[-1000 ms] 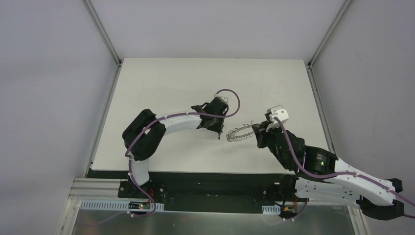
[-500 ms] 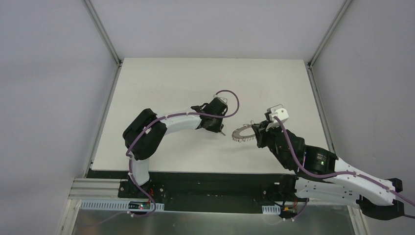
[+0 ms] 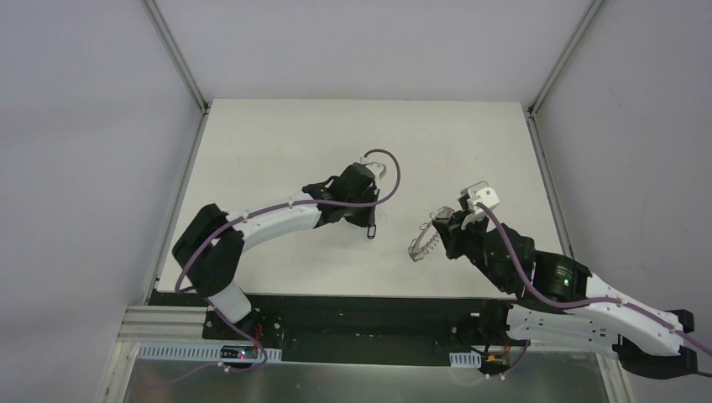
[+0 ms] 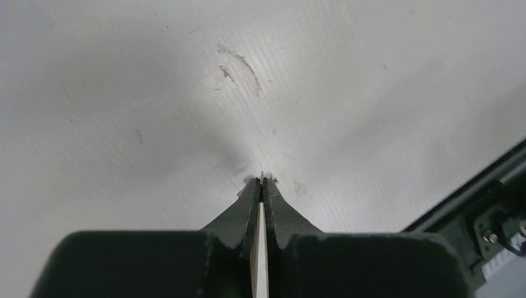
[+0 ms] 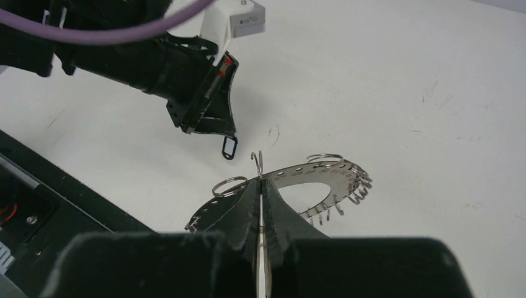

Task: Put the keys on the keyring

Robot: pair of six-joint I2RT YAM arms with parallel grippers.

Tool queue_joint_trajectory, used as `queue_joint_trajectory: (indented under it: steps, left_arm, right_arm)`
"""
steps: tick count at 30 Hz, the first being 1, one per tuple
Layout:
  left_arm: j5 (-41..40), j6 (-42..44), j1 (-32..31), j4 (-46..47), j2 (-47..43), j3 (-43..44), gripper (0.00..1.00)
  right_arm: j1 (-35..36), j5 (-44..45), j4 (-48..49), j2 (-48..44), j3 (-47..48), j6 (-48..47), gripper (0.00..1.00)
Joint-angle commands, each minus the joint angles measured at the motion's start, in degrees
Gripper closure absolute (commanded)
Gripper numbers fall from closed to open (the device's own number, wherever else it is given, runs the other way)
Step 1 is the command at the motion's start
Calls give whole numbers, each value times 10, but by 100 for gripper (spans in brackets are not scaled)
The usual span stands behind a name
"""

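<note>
My left gripper (image 3: 370,225) is shut on the keys (image 3: 370,234), one tiny dark loop-shaped piece hanging below its tips just over the white table. In the left wrist view only a thin sliver shows between the closed fingertips (image 4: 255,189). The right wrist view shows the left gripper (image 5: 231,133) with the keys (image 5: 229,148) dangling from it. My right gripper (image 3: 436,228) is shut on a wire loop of the keyring (image 3: 421,241), a silvery flat ring fringed with wire loops, held tilted off the table. Right gripper (image 5: 261,182) and keyring (image 5: 298,172) sit right of the keys, apart from them.
The white table (image 3: 277,151) has faint scuff marks (image 4: 239,62). Its front edge meets a black rail (image 3: 353,306) close in front of both grippers, also showing in the left wrist view (image 4: 477,198). Grey walls enclose the sides and back.
The left gripper closed on the keys and lifted them while its arm stretched out, elbow swinging left. The right gripper moved only slightly, while the keyring in it changed its tilt.
</note>
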Motion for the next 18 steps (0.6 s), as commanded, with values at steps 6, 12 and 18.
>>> queue_joint_trajectory:
  steps: [6,12,18]
  left_arm:
    - [110,68,8,14,-187,-45,100]
    - [196,86,7,13,-280,-56,100]
    - [268,73,7,14,-344,-53,100]
  right_arm:
    - [-1,-140,-55,-29,62,-30,100]
    - [-1,-217,-81,-10,77,-56,100]
    - [-1,-270,-77,5,86,-87,100]
